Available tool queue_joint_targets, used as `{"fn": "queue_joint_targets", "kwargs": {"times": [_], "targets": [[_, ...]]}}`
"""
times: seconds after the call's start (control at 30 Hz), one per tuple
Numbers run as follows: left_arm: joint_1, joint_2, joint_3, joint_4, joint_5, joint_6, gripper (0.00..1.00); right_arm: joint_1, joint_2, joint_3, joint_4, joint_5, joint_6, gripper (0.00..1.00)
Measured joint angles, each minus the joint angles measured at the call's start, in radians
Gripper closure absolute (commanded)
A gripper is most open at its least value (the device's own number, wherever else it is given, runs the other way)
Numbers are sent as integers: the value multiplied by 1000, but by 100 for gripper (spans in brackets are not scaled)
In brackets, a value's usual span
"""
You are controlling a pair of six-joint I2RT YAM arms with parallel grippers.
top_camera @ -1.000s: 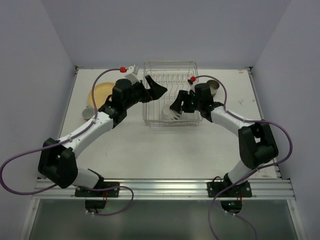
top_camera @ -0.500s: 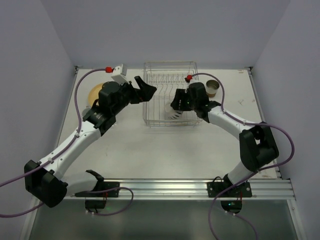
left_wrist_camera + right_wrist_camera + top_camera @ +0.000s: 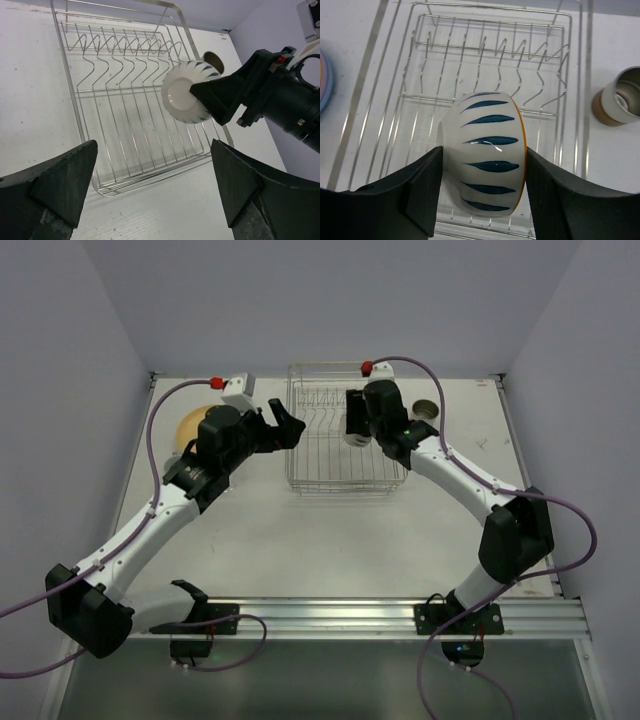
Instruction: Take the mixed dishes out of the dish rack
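The silver wire dish rack (image 3: 330, 458) stands at the table's far middle, and only bare wire shows inside it (image 3: 485, 65). My right gripper (image 3: 352, 428) is shut on the white cup (image 3: 485, 160), a blue-striped cup with an orange rim. The cup is held sideways above the rack, one finger on its base and one on its rim. The left wrist view shows the cup's underside (image 3: 184, 97). My left gripper (image 3: 288, 425) hangs open and empty just left of the rack (image 3: 125, 115).
A brown cup (image 3: 425, 413) stands on the table right of the rack (image 3: 617, 100). A yellow-orange plate (image 3: 190, 427) lies at the far left behind my left arm. A blue and purple plate edge (image 3: 324, 82) shows in the right wrist view.
My right gripper has lifted the white cup from the rack's front part up and toward the far side. My left arm has drawn back leftward, away from the rack.
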Motion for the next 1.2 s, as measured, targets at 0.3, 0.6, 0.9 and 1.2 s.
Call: {"fn": "queue_joint_targets", "kwargs": {"times": [0.3,0.6,0.9,1.2], "targets": [[2,-22,-1,-23,-6,31,0,4,-8,46,-172,294,-56,100],[3,-43,-38,-21,4,52,0,-24,-82,34,-316,533,-32,100],[3,-43,-50,-21,15,53,0,-159,-100,-19,-428,623,87,100],[3,-24,-50,-9,31,55,0,-220,0,-39,-590,652,269,100]]}}
